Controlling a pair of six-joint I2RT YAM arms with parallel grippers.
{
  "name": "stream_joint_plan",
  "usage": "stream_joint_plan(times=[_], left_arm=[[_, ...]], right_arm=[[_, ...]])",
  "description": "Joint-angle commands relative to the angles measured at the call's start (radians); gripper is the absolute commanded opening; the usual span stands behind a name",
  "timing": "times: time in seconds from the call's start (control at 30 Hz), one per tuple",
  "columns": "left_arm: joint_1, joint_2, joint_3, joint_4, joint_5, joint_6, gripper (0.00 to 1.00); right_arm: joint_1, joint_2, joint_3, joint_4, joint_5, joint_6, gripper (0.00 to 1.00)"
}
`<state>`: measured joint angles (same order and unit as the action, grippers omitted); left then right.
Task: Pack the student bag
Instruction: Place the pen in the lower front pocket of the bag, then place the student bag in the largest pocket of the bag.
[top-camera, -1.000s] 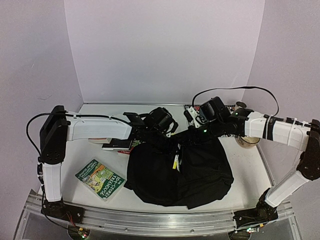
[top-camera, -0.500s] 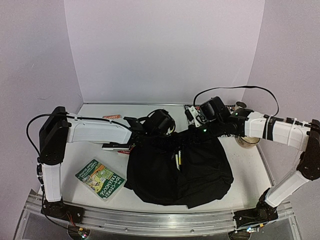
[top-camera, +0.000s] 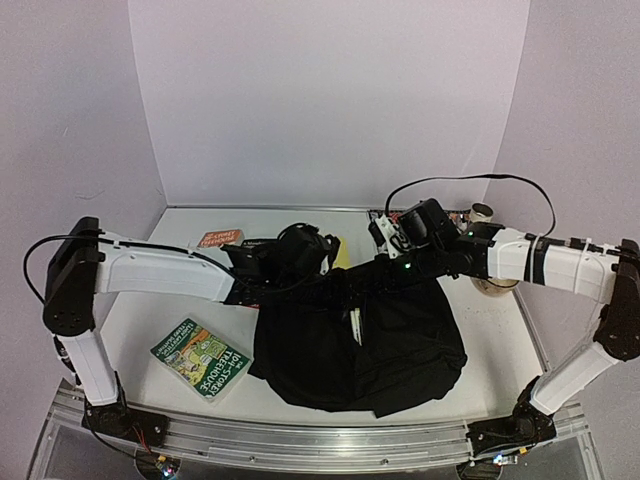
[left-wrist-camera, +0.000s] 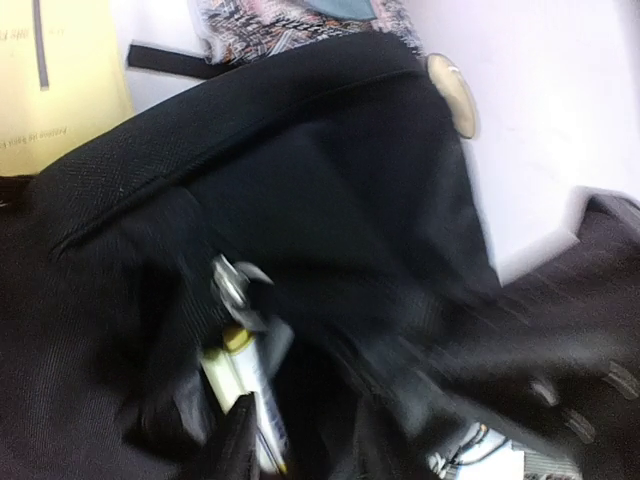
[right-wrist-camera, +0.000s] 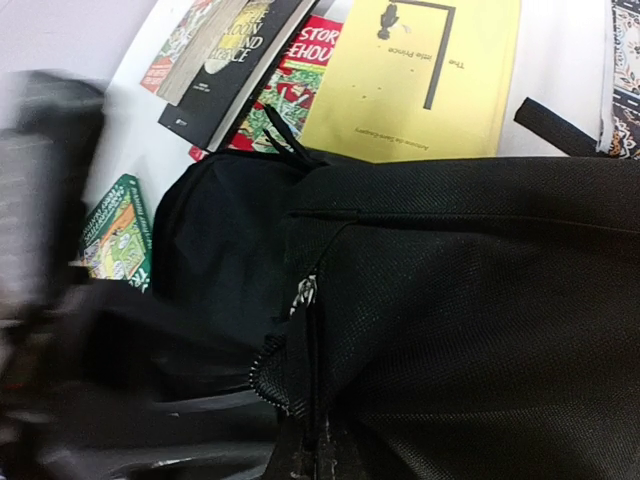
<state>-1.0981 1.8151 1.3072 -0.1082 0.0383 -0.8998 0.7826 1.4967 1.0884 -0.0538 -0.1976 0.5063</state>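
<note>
- The right gripper's (right-wrist-camera: 306, 462) fingertips look pinched on the zipper edge of the student bag (right-wrist-camera: 480, 330), which lies mid-table with its mouth raised.
- The left gripper (left-wrist-camera: 243, 440) is at the opening beside a pen (left-wrist-camera: 240, 375) (too blurred to tell its spread).
- Likely step: holding the mouth open. Next, fetch the yellow book (right-wrist-camera: 420, 80) just behind.

Student bag (top-camera: 360, 345) mid-table. 2 pens (top-camera: 353, 322) in its opening. Paperback (top-camera: 200, 358) left of bag, toward near edge. Small book (top-camera: 220, 238) behind, far left. Thin book (right-wrist-camera: 415, 75) just behind bag's top edge; book stack (right-wrist-camera: 230, 60) left of it.
</note>
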Motion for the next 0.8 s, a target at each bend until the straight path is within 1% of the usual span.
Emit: stream_joint_plan(times=[0.0, 0.07, 0.2, 0.3, 0.5, 0.67, 0.77], left_arm=[[-0.004, -0.136, -0.057, 0.054, -0.012, 0.077, 0.42], [-0.004, -0.171, -0.077, 0.033, -0.03, 0.108, 0.47], [0.0, -0.214, -0.059, -0.11, -0.159, 0.195, 0.6], [0.028, -0.216, -0.027, -0.206, -0.21, 0.254, 0.67], [0.127, -0.187, -0.01, -0.276, -0.185, 0.354, 0.72], [0.195, -0.147, 0.018, -0.308, -0.179, 0.429, 0.78], [0.231, -0.12, 0.034, -0.326, -0.167, 0.463, 0.81]], right_arm=[[0.013, -0.053, -0.005, 0.054, 0.027, -0.029, 0.03], [0.013, -0.052, -0.007, 0.052, 0.026, -0.037, 0.03], [0.012, -0.057, -0.021, 0.002, 0.029, -0.06, 0.1], [0.013, -0.067, -0.044, -0.023, 0.042, -0.077, 0.16], [0.012, -0.087, -0.064, -0.113, 0.068, -0.125, 0.31], [0.012, -0.093, 0.002, -0.191, 0.036, -0.186, 0.48], [0.011, -0.091, 0.053, -0.22, 0.062, -0.219, 0.52]])
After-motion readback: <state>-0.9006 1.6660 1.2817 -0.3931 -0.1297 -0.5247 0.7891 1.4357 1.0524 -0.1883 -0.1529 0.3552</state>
